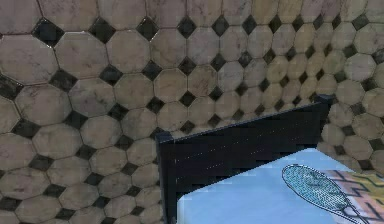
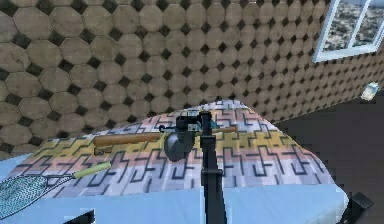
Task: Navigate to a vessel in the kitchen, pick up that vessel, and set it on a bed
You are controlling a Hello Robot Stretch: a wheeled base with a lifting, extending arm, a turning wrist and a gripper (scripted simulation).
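Showing against bed (image 2: pixel 275 150), jaws' load unclear

Over to the arm side view: bed (image 2: pixel 120 165) stretched broad across the frame, far side close against the tiled wall (image 2: pixel 120 60). Blanket (image 2: pixel 275 150) on top in pastel zigzag bands of pink, yellow, blue and grey, smooth and flat, rounded off at the right-hand end. Pale-blue sheet (image 2: pixel 40 214) bare at the near left corner. Forward view now: same bed (image 1: pixel 215 205) at lower right, dark end board (image 1: pixel 240 150) upright and slanting up to the right. And in the arm side view a dark rounded blob (image 2: pixel 178 147) above mid-blanket, right at the gripper (image 2: pixel 172 132). Too small to call a vessel, and no telling whether held or resting on the bed.
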